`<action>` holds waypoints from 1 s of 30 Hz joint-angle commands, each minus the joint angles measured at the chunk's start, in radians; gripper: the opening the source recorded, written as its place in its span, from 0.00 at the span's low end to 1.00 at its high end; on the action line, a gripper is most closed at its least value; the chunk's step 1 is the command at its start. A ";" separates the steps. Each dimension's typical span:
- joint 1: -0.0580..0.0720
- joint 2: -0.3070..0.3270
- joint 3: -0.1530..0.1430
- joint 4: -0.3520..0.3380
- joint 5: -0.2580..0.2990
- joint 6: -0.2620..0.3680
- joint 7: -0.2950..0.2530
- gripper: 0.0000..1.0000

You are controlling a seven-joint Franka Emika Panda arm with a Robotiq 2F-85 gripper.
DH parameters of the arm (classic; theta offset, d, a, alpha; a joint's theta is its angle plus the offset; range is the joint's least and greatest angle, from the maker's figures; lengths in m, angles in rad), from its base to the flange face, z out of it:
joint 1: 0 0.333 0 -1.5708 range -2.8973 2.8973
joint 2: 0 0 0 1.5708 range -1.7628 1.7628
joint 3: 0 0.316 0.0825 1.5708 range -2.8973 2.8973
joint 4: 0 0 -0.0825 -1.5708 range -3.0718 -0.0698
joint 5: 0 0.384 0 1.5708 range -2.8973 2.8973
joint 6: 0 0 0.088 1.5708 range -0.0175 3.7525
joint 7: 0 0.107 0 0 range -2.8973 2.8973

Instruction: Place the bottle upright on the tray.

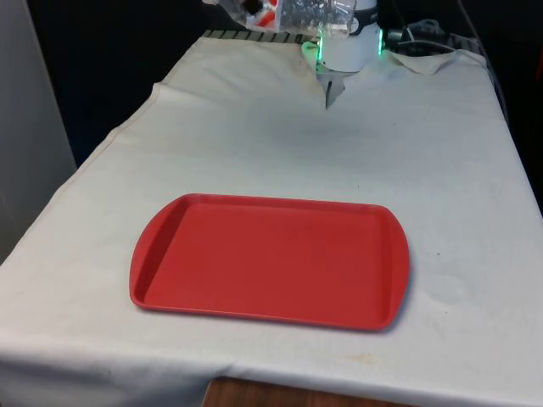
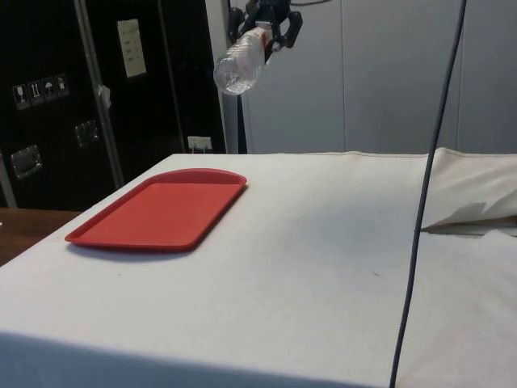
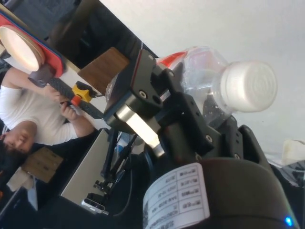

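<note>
While the gripper [image 2: 266, 28] has its fingers clamped on the bottle [image 2: 240, 62], it's tilted and high above the table, well behind the tray [image 1: 270, 259]. Pickup's done; you've got carrying, uprighting and setting down left.

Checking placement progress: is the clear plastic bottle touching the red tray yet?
Apart. In the side view the clear plastic bottle hangs tilted in the black pincer, high above the red tray, open air between.
</note>
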 commanded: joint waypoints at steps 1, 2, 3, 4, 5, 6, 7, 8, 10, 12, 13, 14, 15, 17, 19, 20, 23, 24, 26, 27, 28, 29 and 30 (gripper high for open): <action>0.003 -0.002 0.002 0.005 -0.012 -0.001 0.009 0.33; 0.003 -0.003 0.003 0.006 -0.015 0.000 0.009 0.33; 0.003 -0.003 0.005 0.006 -0.017 0.000 0.009 0.33; 0.002 -0.003 0.006 0.006 -0.021 0.001 0.008 0.33; 0.002 -0.003 0.006 0.006 -0.022 0.001 0.007 0.33; 0.002 -0.003 0.006 0.006 -0.023 0.001 0.007 0.33; 0.001 -0.003 0.007 0.006 -0.022 0.001 0.007 0.33; 0.001 -0.002 0.007 0.006 -0.022 0.001 0.006 0.33; 0.001 -0.002 0.007 0.006 -0.020 0.000 0.005 0.33; 0.001 -0.002 0.007 0.006 -0.020 0.000 0.004 0.33; 0.000 -0.002 0.007 0.006 -0.020 0.000 0.003 0.33; 0.001 -0.002 0.007 0.005 -0.019 0.000 0.003 0.33; 0.002 -0.002 0.008 0.004 -0.019 0.002 0.003 0.33; 0.003 -0.003 0.009 0.003 -0.019 0.003 0.004 0.33; 0.004 -0.003 0.011 0.003 -0.025 0.011 0.006 0.33; 0.005 -0.003 0.013 0.002 -0.033 0.019 0.008 0.33; 0.006 -0.003 0.015 0.002 -0.038 0.024 0.009 0.33; 0.006 -0.004 0.018 0.001 -0.050 0.033 0.012 0.33; 0.007 -0.005 0.022 0.000 -0.061 0.043 0.014 0.33; 0.007 -0.005 0.024 0.000 -0.067 0.046 0.015 0.33; 0.007 -0.006 0.025 0.000 -0.073 0.050 0.017 0.33; 0.008 -0.006 0.029 -0.001 -0.084 0.059 0.020 0.33; 0.002 0.000 0.029 0.004 -0.072 0.037 0.009 0.33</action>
